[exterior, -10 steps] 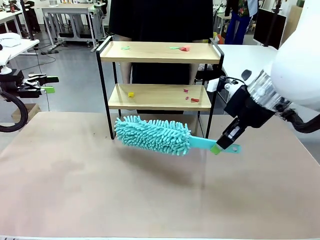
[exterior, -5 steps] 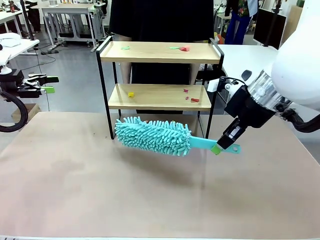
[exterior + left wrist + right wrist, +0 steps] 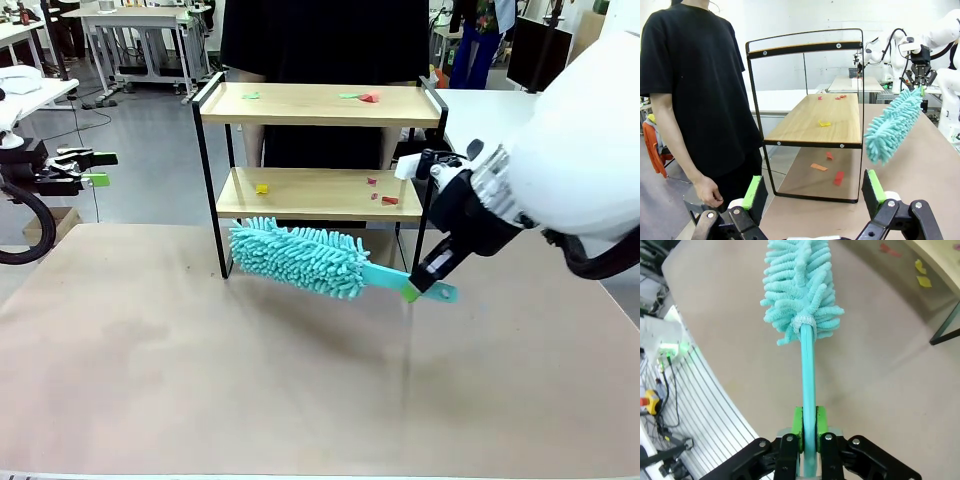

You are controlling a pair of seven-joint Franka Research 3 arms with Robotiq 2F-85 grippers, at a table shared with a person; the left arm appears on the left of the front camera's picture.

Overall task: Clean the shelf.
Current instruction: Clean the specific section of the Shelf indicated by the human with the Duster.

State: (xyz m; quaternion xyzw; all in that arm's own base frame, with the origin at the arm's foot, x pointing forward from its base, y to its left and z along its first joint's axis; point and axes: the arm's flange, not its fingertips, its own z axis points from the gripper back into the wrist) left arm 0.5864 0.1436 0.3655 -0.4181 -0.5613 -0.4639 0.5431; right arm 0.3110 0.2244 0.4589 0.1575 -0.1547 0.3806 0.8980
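Front view has the shelf (image 3: 300, 105) standing at the far edge of the tan table (image 3: 300, 400), with a person in a black shirt (image 3: 320, 40) just behind it. Small red and green scraps (image 3: 370, 97) lie on its top board, and a yellow scrap (image 3: 262, 188) and red bits (image 3: 388, 199) lie on the lower one. The right gripper (image 3: 422, 288) reaches in from the right with its jaws pressed onto the turquoise handle of a fluffy microfiber duster (image 3: 295, 258). The duster's head stretches across the front of the shelf below the lower board, and its tip is near the front left leg. Whether the head touches the frame cannot be told. The left gripper (image 3: 98, 168) hangs well off to the left, beyond the table edge, with its jaws spread and nothing between them. In the left wrist view the left gripper (image 3: 812, 192) has its green pads (image 3: 754, 192) wide apart, and the shelf (image 3: 815, 120) shows end-on. Orange and red scraps (image 3: 838, 177) lie on the table under the lower board, the duster (image 3: 892, 127) is at the right, and the person's hand (image 3: 707, 190) hangs at the left. From the right wrist view, the right gripper (image 3: 809, 432) has its green pads pinching the duster (image 3: 800, 285) by its handle, with the head pointing away over the table.
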